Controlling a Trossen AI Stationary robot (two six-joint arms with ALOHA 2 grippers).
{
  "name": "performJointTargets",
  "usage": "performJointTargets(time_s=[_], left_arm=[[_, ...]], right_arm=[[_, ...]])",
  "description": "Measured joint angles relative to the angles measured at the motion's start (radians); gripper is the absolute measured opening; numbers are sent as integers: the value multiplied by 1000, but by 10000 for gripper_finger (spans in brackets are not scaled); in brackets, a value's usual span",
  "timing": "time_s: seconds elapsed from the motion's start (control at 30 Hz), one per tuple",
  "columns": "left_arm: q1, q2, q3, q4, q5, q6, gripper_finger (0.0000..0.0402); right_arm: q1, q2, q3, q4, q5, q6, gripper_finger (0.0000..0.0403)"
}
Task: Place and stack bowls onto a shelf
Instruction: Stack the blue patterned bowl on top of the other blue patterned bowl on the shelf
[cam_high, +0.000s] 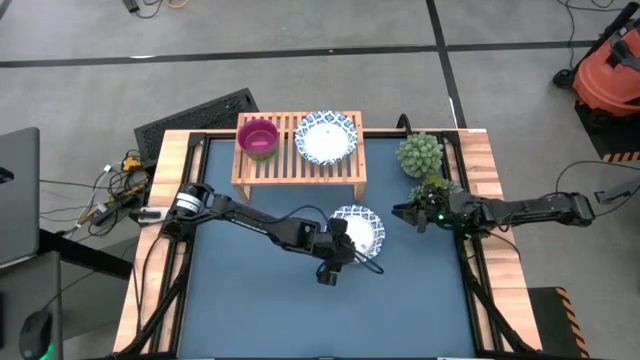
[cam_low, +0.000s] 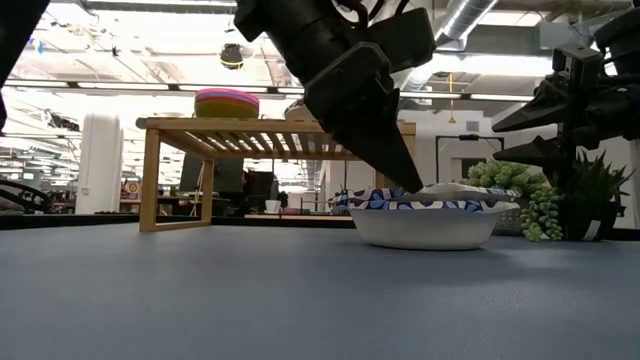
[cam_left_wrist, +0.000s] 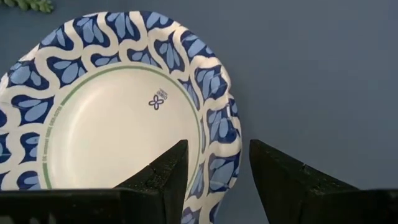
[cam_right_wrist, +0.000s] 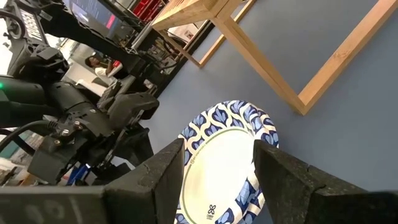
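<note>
A white bowl with a blue patterned rim (cam_high: 365, 228) (cam_low: 420, 215) sits upright on the blue table, near the shelf's front. My left gripper (cam_high: 345, 248) (cam_left_wrist: 217, 180) is open and slants down over the bowl's near-left rim, one finger inside and one outside. The light-wood shelf (cam_high: 290, 152) (cam_low: 280, 125) carries a stack of small bowls with the magenta one (cam_high: 259, 137) on top, and a second white patterned bowl (cam_high: 326, 137). My right gripper (cam_high: 403, 212) (cam_right_wrist: 217, 186) hovers open to the right of the table bowl. My left gripper straddles the white bowl's rim (cam_left_wrist: 219, 146) from above, slanting down. One finger (cam_left_wrist: 168, 177) is over the inside and the other finger (cam_left_wrist: 283, 180) is outside it. I cannot tell whether either finger touches the rim. The bowl rests on the table.
Two potted green plants (cam_high: 420, 153) (cam_high: 435, 188) stand at the table's far right, right beside my right arm. A wooden border (cam_high: 170, 200) frames the blue table. Bare blue surface spreads over the near half (cam_high: 300, 310).
</note>
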Motion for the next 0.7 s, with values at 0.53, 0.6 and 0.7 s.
performJointTargets(time_s=[0.53,0.6,0.7], left_arm=[[7,0,0,-26,26,-5,27],[7,0,0,-26,24,-5,12],[7,0,0,-25,23,-10,4]], right_arm=[[0,0,0,0,2,0,218],[0,0,0,0,2,0,218],[0,0,0,0,2,0,218]])
